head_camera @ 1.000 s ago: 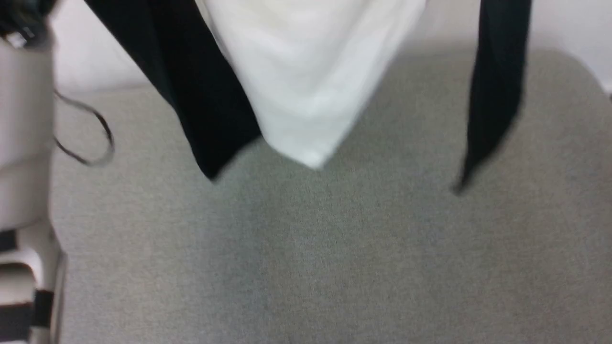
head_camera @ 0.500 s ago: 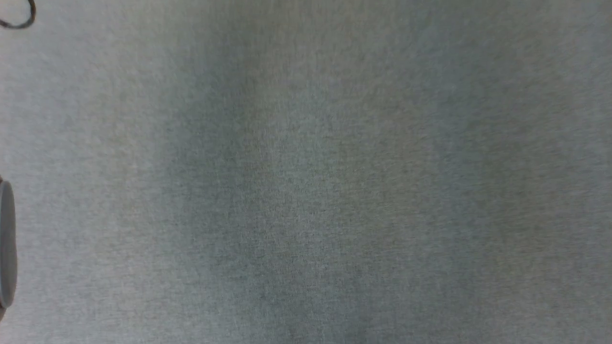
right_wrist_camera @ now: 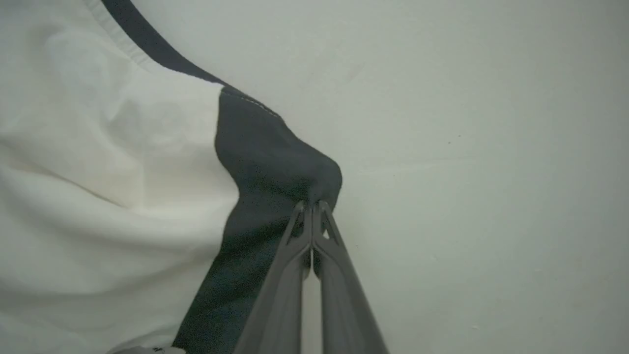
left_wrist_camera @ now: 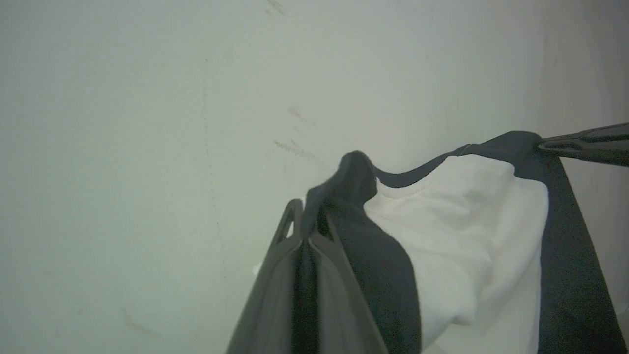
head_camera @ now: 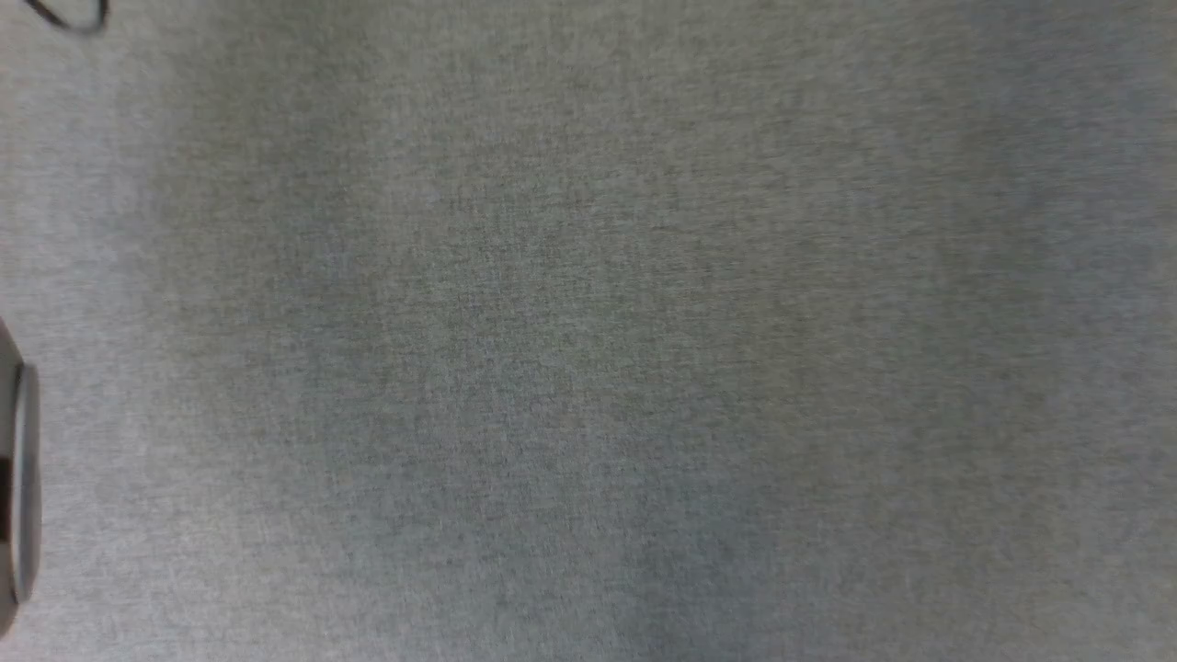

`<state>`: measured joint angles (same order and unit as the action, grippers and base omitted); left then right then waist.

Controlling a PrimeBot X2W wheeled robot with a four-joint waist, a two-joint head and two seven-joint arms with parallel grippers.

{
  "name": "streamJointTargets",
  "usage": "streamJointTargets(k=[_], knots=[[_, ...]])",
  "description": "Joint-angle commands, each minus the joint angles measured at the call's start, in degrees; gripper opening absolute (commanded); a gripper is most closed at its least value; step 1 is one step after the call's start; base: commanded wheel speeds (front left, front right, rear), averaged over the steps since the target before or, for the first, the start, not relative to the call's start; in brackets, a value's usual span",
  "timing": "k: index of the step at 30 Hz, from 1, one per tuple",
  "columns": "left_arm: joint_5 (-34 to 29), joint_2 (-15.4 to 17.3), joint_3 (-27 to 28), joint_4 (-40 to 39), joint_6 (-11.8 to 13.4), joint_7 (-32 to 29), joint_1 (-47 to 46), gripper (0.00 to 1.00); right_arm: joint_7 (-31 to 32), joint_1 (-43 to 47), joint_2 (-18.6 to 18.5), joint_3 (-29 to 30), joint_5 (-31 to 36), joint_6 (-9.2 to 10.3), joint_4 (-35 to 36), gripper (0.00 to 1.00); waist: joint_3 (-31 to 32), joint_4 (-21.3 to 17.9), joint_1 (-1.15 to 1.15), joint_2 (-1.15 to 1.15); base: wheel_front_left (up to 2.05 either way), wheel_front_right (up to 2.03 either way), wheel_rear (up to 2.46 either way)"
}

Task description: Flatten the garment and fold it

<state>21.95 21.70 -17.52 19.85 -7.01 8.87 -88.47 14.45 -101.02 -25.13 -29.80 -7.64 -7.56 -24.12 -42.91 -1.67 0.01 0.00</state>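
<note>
The garment (left_wrist_camera: 457, 221) hangs stretched between both grippers in front of a pale wall, white in the middle with black sides. In the left wrist view my left gripper (left_wrist_camera: 308, 216) is shut on a bunched black corner of it. My right gripper (left_wrist_camera: 545, 145) reaches in from that view's right edge and pinches the other black corner. In the right wrist view the right gripper (right_wrist_camera: 312, 205) is shut on a black fold of the garment (right_wrist_camera: 98, 172), whose white panel spreads to the left.
The head view looks down on a grey cloth-covered surface (head_camera: 588, 331). A dark cable loop (head_camera: 69, 18) sits at its top left corner and a rounded grey part (head_camera: 23, 478) at its left edge. A plain pale wall (left_wrist_camera: 147, 123) stands behind the garment.
The head camera has tilted down: the hanging garment at the picture's top a second ago has left the head view. Since half a second ago the picture has shifted only slightly.
</note>
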Motion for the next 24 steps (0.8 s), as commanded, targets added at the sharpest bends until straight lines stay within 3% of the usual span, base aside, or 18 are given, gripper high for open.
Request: streamJointTargets(k=[1,7,13,19,24], knots=[[1.14,0.65,-0.83,-0.78,-0.42,0.79,2.11,0.00,-0.70,1.95,-0.80,-0.16,-0.47,0.08,1.54,0.00,-3.50,1.39,-0.01,0.00,0.00,0.00,0.00],[6.86,4.72,-5.22,-7.74,-0.45,2.65,10.85,0.00,-0.29,12.30,-4.70,1.61,-4.03,0.08,13.62,0.00,-1.27,3.02,-0.01,0.00,0.00,0.00,0.00],[9.69,7.94,-6.03,-18.81,0.00,4.08,25.02,0.00,3.21,30.62,-7.35,8.17,-6.28,0.08,30.55,0.00,3.59,4.02,-0.01,0.00,0.00,0.00,0.00],[8.21,10.50,-9.45,-29.78,3.24,4.35,42.62,0.00,6.48,53.65,-3.87,16.64,-5.43,0.08,43.55,0.00,9.27,4.20,-0.01,0.00,0.00,0.00,0.00],[6.01,11.47,-12.93,-33.86,6.79,4.55,54.52,0.00,7.05,71.19,-0.29,20.03,-4.81,0.08,48.61,0.00,13.12,4.02,-0.01,0.00,0.00,0.00,0.00]])
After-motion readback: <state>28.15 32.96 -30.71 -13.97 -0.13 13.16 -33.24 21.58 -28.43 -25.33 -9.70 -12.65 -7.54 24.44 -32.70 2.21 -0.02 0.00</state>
